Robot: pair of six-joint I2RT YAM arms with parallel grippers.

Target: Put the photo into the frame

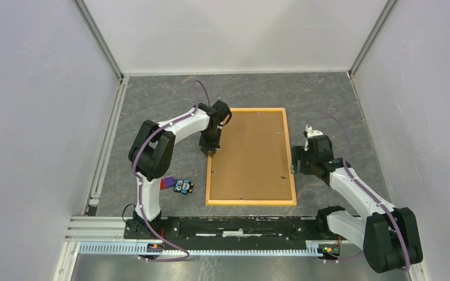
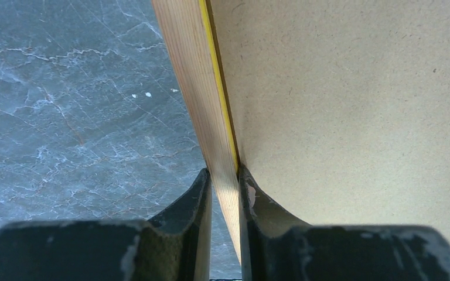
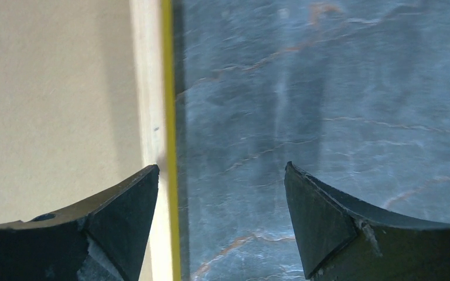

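Left gripper is pinching the left rail of the thin yellow-orange wooden rectangular frame. Right gripper is gaping wide at its right rail. Brown hardboard backing panel is sitting inside, frame lying back-up. Photo is not showing, presumably underneath, unconfirmed.

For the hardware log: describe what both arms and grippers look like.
Both the left arm and the right arm have white links, bulky black joint housings and a purple cable running along them. The left gripper and right gripper have black curved fingers tapering to points, paint scuffed and chipped.
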